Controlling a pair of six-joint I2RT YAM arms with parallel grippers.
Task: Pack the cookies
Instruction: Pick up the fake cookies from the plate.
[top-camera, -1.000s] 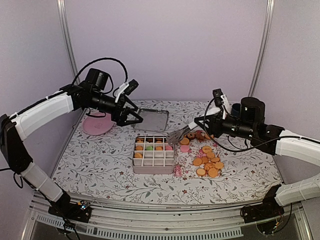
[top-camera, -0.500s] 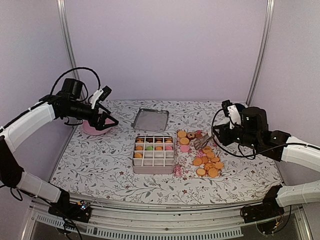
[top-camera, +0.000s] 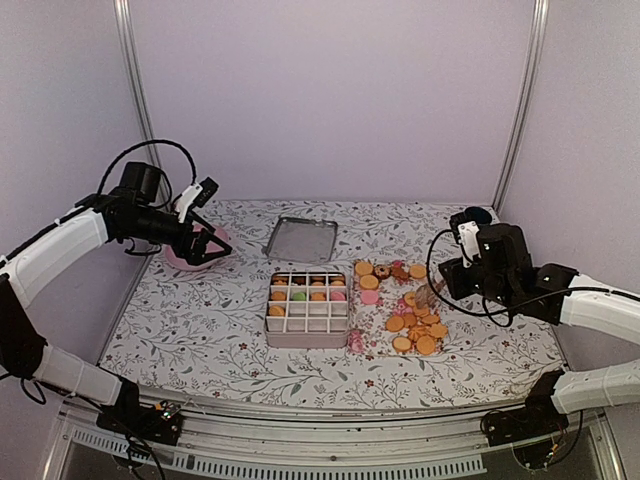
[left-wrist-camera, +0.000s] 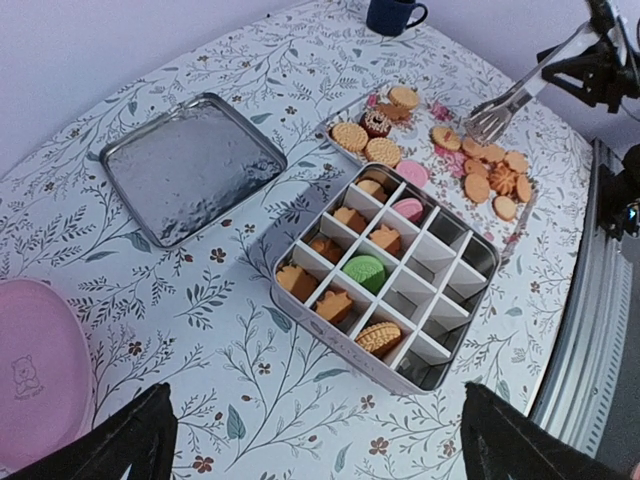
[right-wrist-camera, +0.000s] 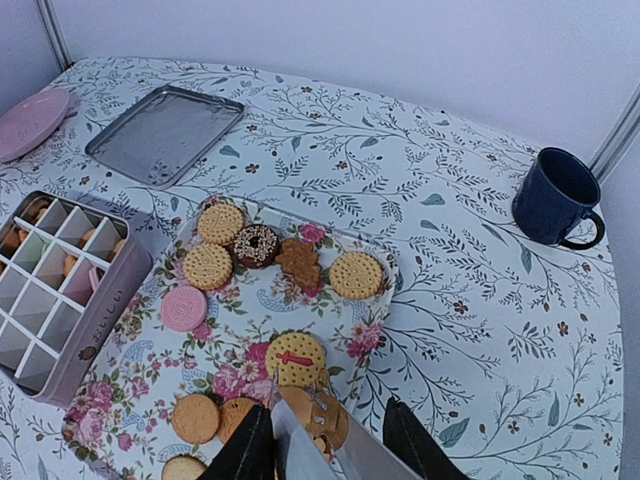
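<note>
Overhead and wrist views of the packing table. The left gripper (top-camera: 207, 246) is hovering by the pink plate (top-camera: 180, 259) at the table's far left, its jaws standing fully apart and holding nothing. The right gripper (top-camera: 447, 280) is clamping the handles of metal tongs (left-wrist-camera: 508, 103), its jaws partly closed around them. The tong tips are pointing down at golden biscuits on the floral tray (right-wrist-camera: 240, 382); whether they are touching cannot be told. Most of the cookies (right-wrist-camera: 296, 360) are lying loose on this tray, while others are sitting in the far compartments of the divided box (right-wrist-camera: 108, 302) just left of it. A shallow metal tray (top-camera: 302, 238) is resting behind the box, and a blue mug (right-wrist-camera: 556, 195) is standing at the far right.
</note>
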